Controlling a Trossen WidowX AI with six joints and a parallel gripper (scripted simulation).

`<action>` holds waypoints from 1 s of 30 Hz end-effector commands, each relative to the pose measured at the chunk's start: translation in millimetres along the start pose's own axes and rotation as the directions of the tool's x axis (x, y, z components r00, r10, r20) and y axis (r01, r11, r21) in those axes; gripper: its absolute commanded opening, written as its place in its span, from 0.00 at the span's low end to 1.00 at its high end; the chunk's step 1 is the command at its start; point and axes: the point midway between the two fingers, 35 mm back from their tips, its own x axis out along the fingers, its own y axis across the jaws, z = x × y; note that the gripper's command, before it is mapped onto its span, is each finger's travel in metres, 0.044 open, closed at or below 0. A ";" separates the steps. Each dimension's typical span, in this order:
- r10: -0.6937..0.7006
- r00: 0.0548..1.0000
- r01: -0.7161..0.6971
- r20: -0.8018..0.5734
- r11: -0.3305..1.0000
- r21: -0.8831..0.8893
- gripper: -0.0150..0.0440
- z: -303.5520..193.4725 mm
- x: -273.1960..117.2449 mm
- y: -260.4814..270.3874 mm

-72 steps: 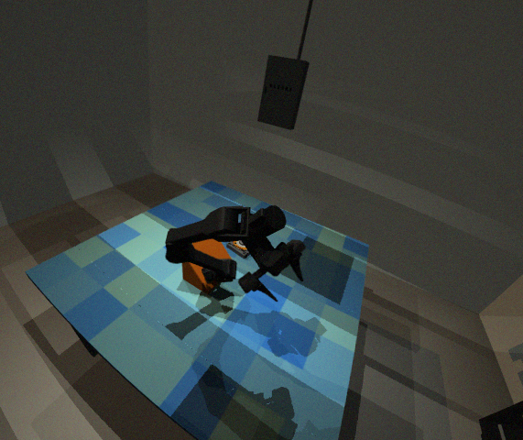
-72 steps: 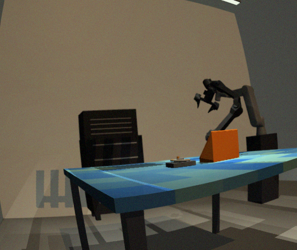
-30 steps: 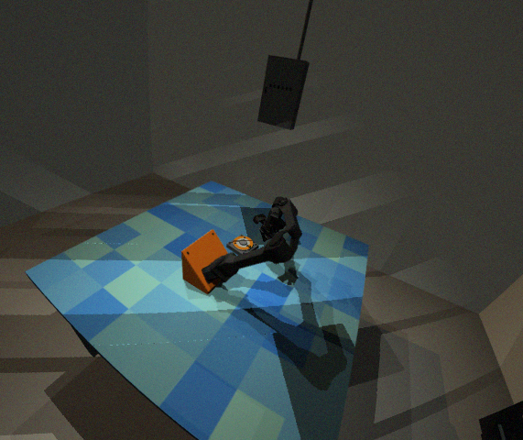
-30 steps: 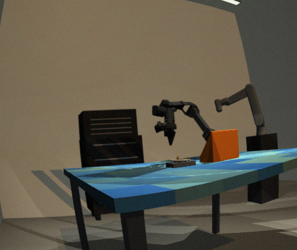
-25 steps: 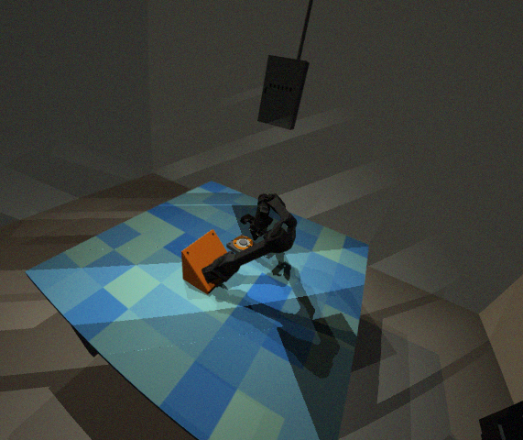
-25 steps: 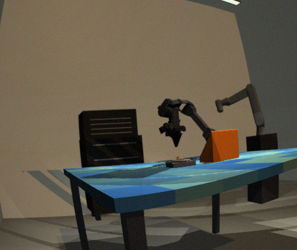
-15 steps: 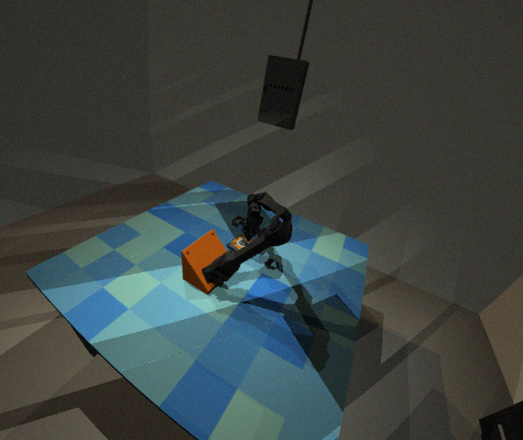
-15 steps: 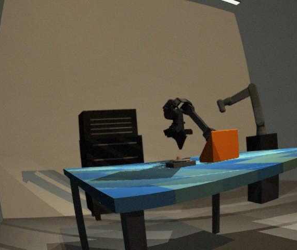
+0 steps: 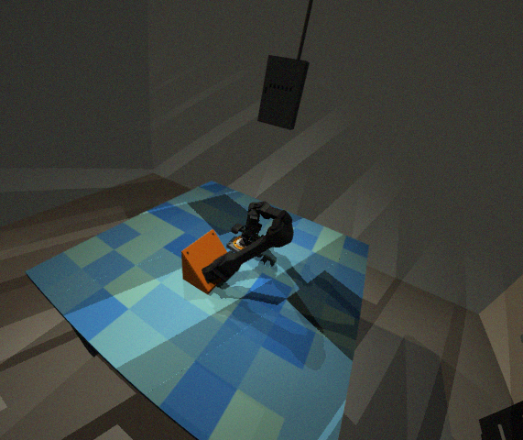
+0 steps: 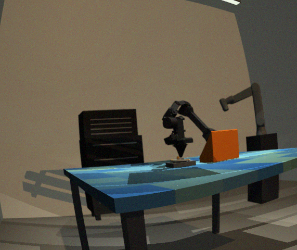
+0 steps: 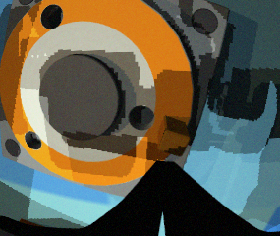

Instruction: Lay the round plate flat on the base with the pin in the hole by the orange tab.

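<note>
The round plate (image 11: 178, 98) (image 10: 186, 160) has an orange outer ring and a white inner ring, and sits around the grey post (image 11: 79, 95). In the wrist view its orange tab (image 11: 174, 137) is at the lower right, in shadow, beside a dark hole (image 11: 140, 118). Two other holes show at the upper left and lower left. The grey square base (image 11: 209, 54) (image 10: 182, 164) lies under the plate. The pin cannot be made out, nor whether the plate lies fully flat. My gripper (image 11: 163, 169) (image 10: 180, 157) is shut and empty, pointing down with its tips close by the tab; contact cannot be told.
An orange wedge-shaped block (image 9: 203, 253) (image 10: 224, 145) stands beside the base, close to the arm's lower end. The patchwork blue-green table (image 9: 157, 313) (image 10: 148, 188) carries them. A second arm (image 10: 258, 107) on a dark pedestal and a dark cabinet (image 10: 111, 139) stand beyond the table.
</note>
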 end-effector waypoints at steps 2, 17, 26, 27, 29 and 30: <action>-0.002 1.000 0.002 0.002 1.000 -0.001 0.25 6.6 0.7 -3.8; -0.003 1.000 0.003 0.003 1.000 -0.001 0.25 26.7 1.8 -9.3; -0.003 1.000 0.003 0.004 1.000 0.000 0.25 38.1 1.2 -8.5; -0.003 1.000 0.003 0.004 1.000 0.000 0.25 39.2 1.1 -8.3; -0.003 1.000 0.003 0.004 1.000 0.000 0.25 41.5 0.8 -7.6; -0.003 1.000 0.003 0.004 1.000 0.000 0.25 42.7 0.7 -7.3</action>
